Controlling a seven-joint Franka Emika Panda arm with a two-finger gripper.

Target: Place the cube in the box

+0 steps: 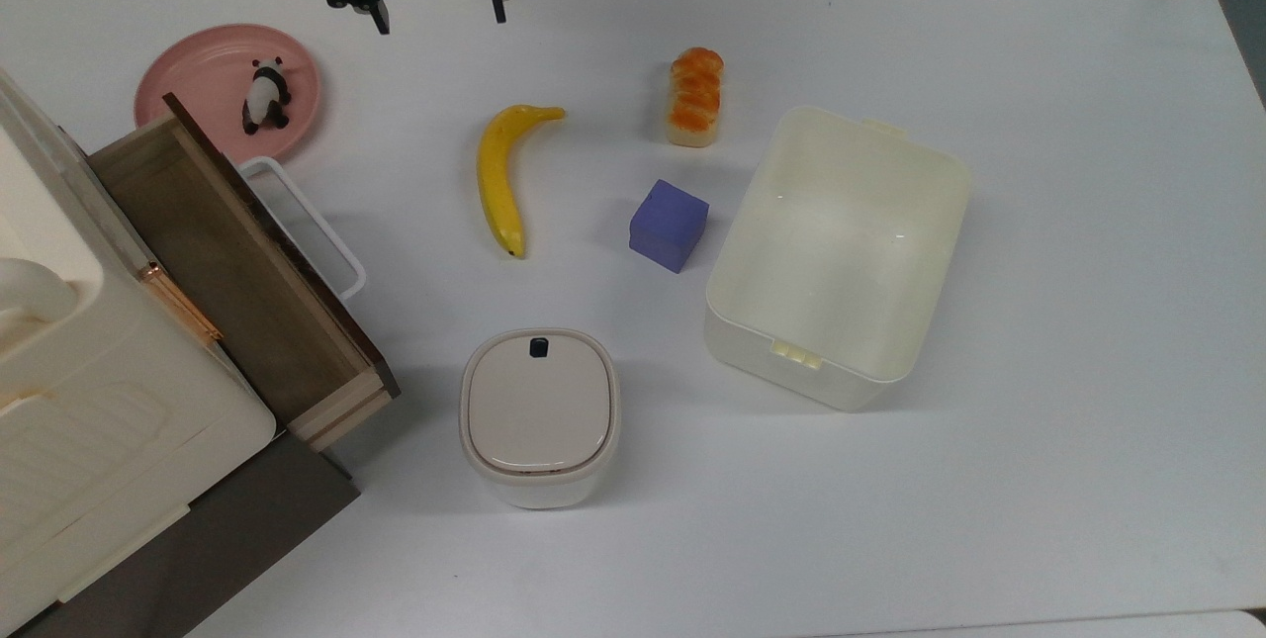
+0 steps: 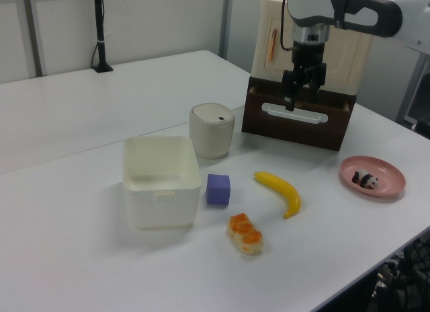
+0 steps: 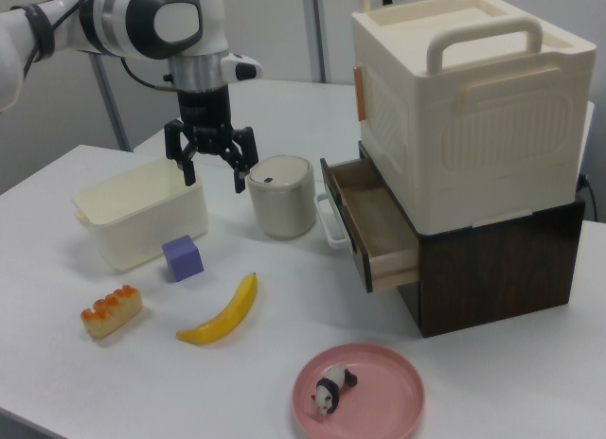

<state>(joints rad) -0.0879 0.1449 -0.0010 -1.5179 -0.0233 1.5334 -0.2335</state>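
Purple-blue cube (image 1: 670, 224) resting on the white table (image 1: 1068, 223), near the middle, just beside the box (image 1: 839, 257) on the top view's left, a thin gap between them, not touching. Box open-topped, cream-white, nothing inside, sitting toward the top view's right half of the table. Bread roll (image 1: 695, 95) lying near the cube, toward the table's far edge in the top view. Banana (image 1: 502, 174) stretched out on the top view's left of the cube, well apart from it. Small lidded bin (image 1: 539, 414) with a black button standing toward the table's near edge in the top view, below the banana. Pink plate (image 1: 203, 74) with a panda figure (image 1: 265, 95) on it close to the table's top-left corner in the top view. Wooden drawer (image 1: 237, 267) pulled out from a dark cabinet, a cream carrying case (image 3: 464, 98) stacked on top, along the top view's left edge of the table. Gripper (image 1: 436, 18) hanging in the air near the top view's far edge of the table, well apart from the cube, fingers spread wide and pointing down, nothing between them; in the right view (image 3: 210, 174) seen above the table between the box and the bin.
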